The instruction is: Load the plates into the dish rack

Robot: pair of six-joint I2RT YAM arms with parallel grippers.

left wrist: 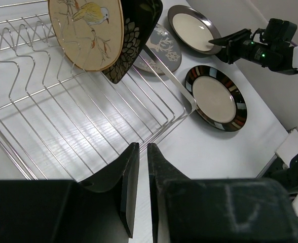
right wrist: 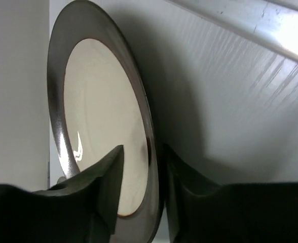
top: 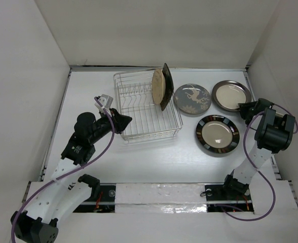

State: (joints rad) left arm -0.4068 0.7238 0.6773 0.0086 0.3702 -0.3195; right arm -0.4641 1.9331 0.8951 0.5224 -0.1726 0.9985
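The silver wire dish rack (top: 139,119) (left wrist: 184,98) holds two upright plates at its right end: a tan plate (top: 158,86) (left wrist: 85,33) with a bird drawing and a dark floral plate (top: 166,87) (left wrist: 134,35). A grey plate with white branches (top: 192,99) (left wrist: 164,48), a grey-rimmed cream plate (top: 231,95) (right wrist: 98,121) and a black-rimmed cream plate (top: 217,135) (left wrist: 215,98) lie flat to the right. My right gripper (top: 245,109) (right wrist: 143,149) is open, its jaws astride the grey-rimmed plate's near rim. My left gripper (top: 122,121) (left wrist: 139,145) is shut and empty at the rack's front left edge.
White walls enclose the table on the left, back and right; the right wall is close behind the right arm (top: 270,134). The rack's upright wire slots (top: 134,93) stand left of the two loaded plates. A foil-taped strip (top: 164,195) runs along the near edge.
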